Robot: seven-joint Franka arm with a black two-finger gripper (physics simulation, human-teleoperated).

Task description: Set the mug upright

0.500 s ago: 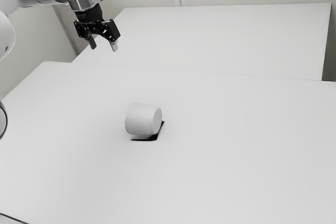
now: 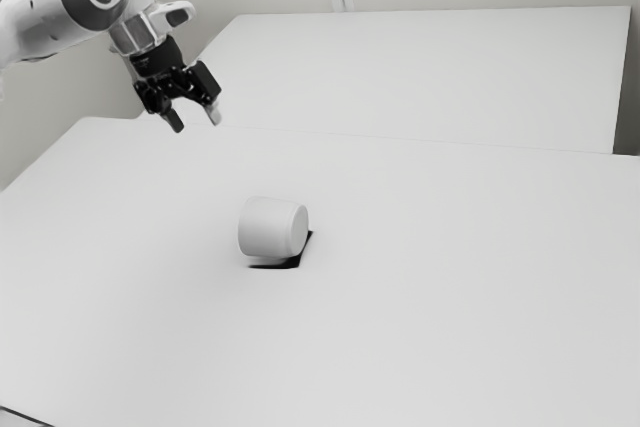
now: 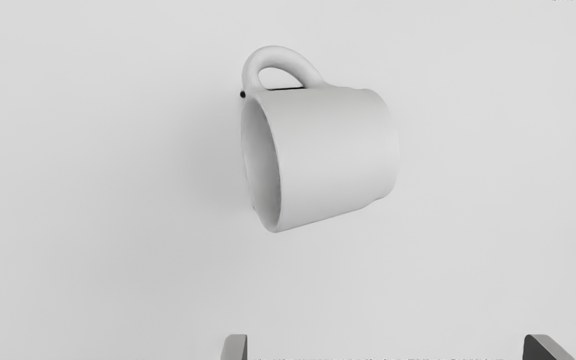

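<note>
High on the exterior view's left, my gripper (image 2: 196, 124) hangs above the table, open and holding nothing. The white mug (image 2: 270, 228) lies on its side, apart from the gripper, lower and further toward the exterior view's right, with its closed base facing that way. In the wrist view the mug (image 3: 333, 150) shows its open mouth, its side wall and its looped handle, which points away from the gripper (image 3: 385, 347). The two fingertips there stand wide apart.
A white table (image 2: 430, 297) carries the mug, with a dark shadow beneath it. Behind stands another white surface (image 2: 430, 77) with a faint seam along its near edge. A dark line crosses the exterior view's lower left corner.
My hand has moved lower and tilted, its fingers now closer to the mug's height in the exterior view. The mug has stayed where it was.
</note>
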